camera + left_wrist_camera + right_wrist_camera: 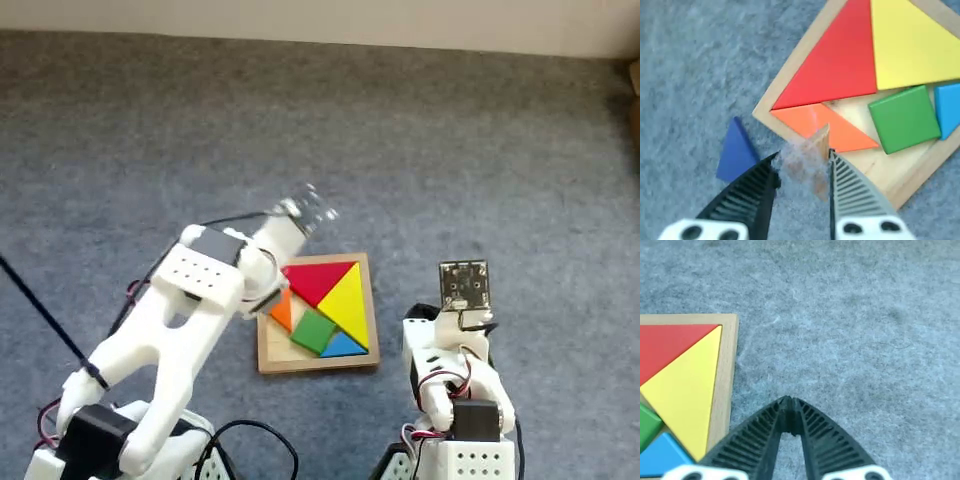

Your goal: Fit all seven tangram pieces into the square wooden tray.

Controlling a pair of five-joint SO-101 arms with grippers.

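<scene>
The square wooden tray [318, 366] [797, 60] [730, 365] lies flat on the grey, felt-like surface [450, 140] between the two arms. Five smooth, flat pieces are seated in it. A large red triangle [318, 281] [837, 60] and a large yellow triangle [350, 305] [910, 45] meet along one straight edge. A green square [313, 331] [902, 118], a light blue triangle [345, 346] [948, 107] and an orange triangle [281, 313] [840, 132] lie beside them. Bare pale wood is left open along the tray's near side.

A dark blue triangle [735, 151] lies on the surface just outside the tray's rim, near a corner.

The left jaws are held apart, one black and one pale, both ribbed. Their tips are placed over the tray's edge, close to the orange triangle and the dark blue triangle. Between the tips a blurred tan patch [807, 162] is seen; what it is cannot be told.

The right jaws are pressed together on nothing, over open surface just beside the tray's right rim.

In the high view the left arm [190, 300] is stretched over the tray's left edge, and the right arm [455, 390] stands to the tray's right. Open surface surrounds the tray.
</scene>
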